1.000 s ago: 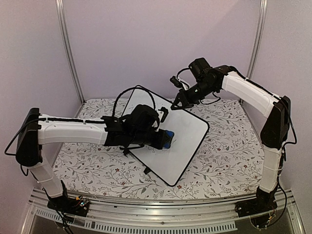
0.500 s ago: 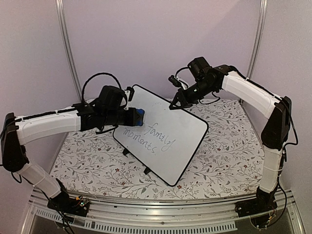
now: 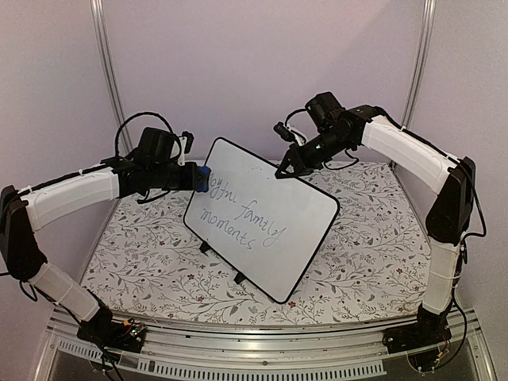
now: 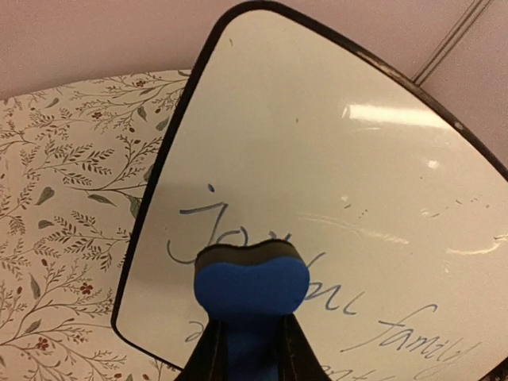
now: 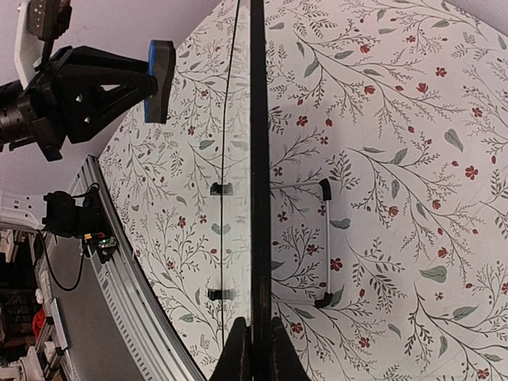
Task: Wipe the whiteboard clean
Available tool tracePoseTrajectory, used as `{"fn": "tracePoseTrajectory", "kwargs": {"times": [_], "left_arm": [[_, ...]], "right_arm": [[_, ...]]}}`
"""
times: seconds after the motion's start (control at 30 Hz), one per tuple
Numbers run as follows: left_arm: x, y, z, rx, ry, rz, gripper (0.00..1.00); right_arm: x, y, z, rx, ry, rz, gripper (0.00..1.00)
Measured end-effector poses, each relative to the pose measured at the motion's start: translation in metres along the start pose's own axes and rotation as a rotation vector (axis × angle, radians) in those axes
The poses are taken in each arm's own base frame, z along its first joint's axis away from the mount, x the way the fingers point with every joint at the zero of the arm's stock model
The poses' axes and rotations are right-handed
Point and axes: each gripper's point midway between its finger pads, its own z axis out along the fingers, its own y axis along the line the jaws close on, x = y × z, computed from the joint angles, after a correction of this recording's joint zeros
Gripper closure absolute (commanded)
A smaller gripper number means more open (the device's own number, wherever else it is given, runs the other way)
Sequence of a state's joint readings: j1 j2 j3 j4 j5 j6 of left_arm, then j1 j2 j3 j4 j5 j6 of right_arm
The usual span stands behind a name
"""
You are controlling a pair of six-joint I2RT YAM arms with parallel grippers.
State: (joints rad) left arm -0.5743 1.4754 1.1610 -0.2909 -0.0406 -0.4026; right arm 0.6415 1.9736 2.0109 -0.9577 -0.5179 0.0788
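The whiteboard (image 3: 270,230) stands tilted on small black feet on the floral cloth, with grey handwriting across its face (image 4: 333,159). My left gripper (image 3: 190,176) is shut on a blue eraser (image 3: 204,179), which sits at the board's upper left edge. In the left wrist view the eraser (image 4: 250,282) covers part of the first written word, held by my left gripper (image 4: 251,345). My right gripper (image 3: 283,170) is shut on the board's top edge, seen edge-on as a black strip (image 5: 258,159) between my right gripper's (image 5: 255,353) jaws. The eraser (image 5: 161,79) also shows there.
A floral tablecloth (image 3: 365,262) covers the table. Behind the board a white wire stand (image 5: 327,242) rests on the cloth. An aluminium rail (image 3: 262,345) runs along the near edge, and metal posts (image 3: 111,87) rise at the back corners against purple walls.
My left arm has swept the eraser from the board's middle up and left to its upper left edge. Handwriting that did not show a second ago now shows. The right arm has not moved.
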Motion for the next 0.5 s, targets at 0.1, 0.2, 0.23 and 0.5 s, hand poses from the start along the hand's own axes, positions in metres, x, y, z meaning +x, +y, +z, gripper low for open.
{"fn": "tracePoseTrajectory", "kwargs": {"times": [0.1,0.2,0.23,0.5], "left_arm": [[-0.008,0.024,-0.003,-0.016,-0.002,-0.023,1.0],[-0.012,0.039,-0.005,-0.006,0.006,-0.024,1.0],[-0.011,0.043,-0.005,-0.006,0.015,-0.015,1.0],[-0.021,0.047,0.003,0.0,0.042,0.102,1.0]], "right_arm": [[0.001,0.001,-0.001,0.0,0.002,0.0,1.0],[0.001,0.001,-0.001,0.0,0.003,0.0,1.0],[0.001,0.001,-0.001,-0.001,0.003,0.0,1.0],[0.001,0.002,-0.002,0.0,0.004,-0.008,1.0]]}}
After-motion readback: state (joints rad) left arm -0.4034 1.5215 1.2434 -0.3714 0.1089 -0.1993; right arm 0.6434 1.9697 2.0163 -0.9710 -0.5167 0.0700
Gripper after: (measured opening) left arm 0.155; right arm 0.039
